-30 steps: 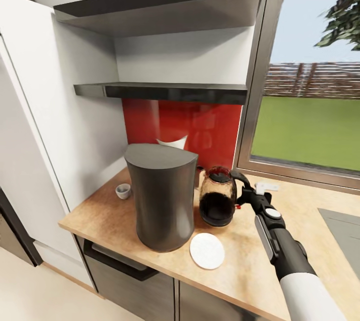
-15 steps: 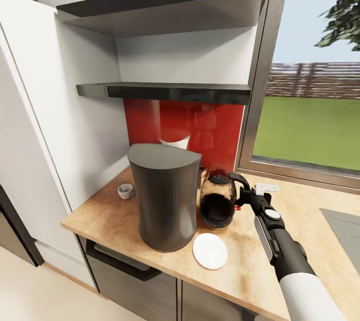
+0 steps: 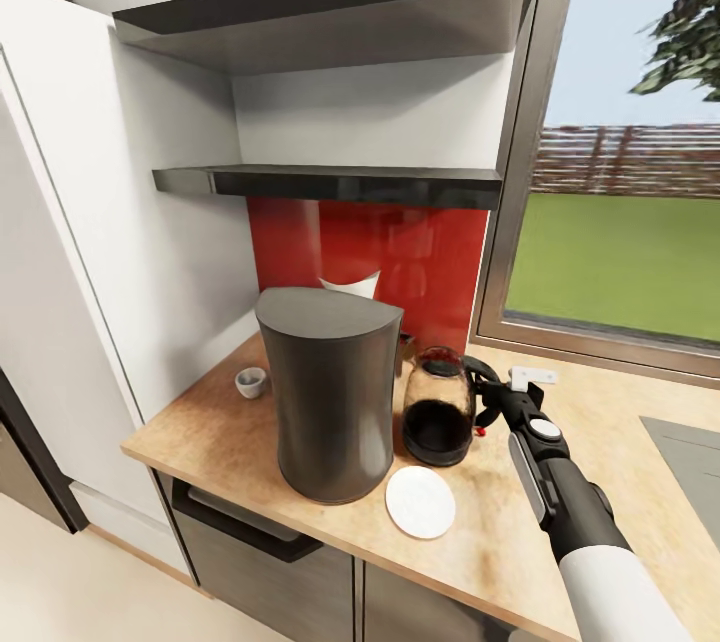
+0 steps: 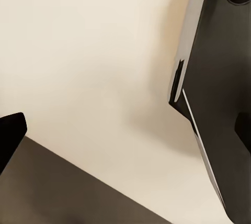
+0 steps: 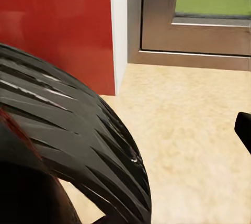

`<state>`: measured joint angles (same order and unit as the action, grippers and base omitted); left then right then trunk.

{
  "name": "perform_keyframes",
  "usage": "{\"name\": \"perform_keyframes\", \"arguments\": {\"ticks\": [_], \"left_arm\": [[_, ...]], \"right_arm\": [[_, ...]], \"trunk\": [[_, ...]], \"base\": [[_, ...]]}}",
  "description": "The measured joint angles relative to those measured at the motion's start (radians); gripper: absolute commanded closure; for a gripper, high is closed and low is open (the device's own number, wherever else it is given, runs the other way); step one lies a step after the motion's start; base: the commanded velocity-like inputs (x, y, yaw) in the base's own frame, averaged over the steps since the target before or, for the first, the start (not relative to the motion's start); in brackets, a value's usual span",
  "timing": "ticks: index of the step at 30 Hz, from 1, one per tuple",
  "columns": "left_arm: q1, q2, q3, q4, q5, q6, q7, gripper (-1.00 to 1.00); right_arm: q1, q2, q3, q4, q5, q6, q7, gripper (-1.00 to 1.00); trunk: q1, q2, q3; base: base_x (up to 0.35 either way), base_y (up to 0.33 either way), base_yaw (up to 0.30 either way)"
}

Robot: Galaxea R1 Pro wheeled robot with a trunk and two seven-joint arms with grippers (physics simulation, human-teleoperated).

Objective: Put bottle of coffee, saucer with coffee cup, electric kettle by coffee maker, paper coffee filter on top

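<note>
Head view, right pincer (image 3: 497,403) open at black-handled glass electric kettle (image 3: 437,409), brown liquid inside

Coffee maker (image 3: 330,392) matte dark grey. Electric kettle (image 3: 437,409) clear glass, black lid, dark brown liquid. Saucer (image 3: 420,501) and coffee cup (image 3: 250,382) white. Countertop (image 3: 590,442) pale beige wood-grain. Wall panel (image 3: 400,252) red.

Right arm: white forearm, black wrist, extended forward. Black two-finger right gripper (image 3: 492,405) open at black loop handle of rounded clear glass electric kettle (image 3: 437,412).
</note>
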<state>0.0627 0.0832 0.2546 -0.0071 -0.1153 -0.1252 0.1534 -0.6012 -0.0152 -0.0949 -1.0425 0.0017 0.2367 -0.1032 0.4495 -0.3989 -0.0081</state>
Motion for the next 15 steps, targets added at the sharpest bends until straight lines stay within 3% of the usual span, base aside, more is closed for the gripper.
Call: {"name": "perform_keyframes", "arguments": {"ticks": [15], "left_arm": [[0.000, 0.001, 0.000, 0.000, 0.000, 0.000, 0.000, -1.00]], "right_arm": [[0.000, 0.000, 0.000, 0.084, 0.001, -0.039, -0.002, -1.00]], "trunk": [[0.000, 0.000, 0.000]], "base": [[0.000, 0.000, 0.000]]}}
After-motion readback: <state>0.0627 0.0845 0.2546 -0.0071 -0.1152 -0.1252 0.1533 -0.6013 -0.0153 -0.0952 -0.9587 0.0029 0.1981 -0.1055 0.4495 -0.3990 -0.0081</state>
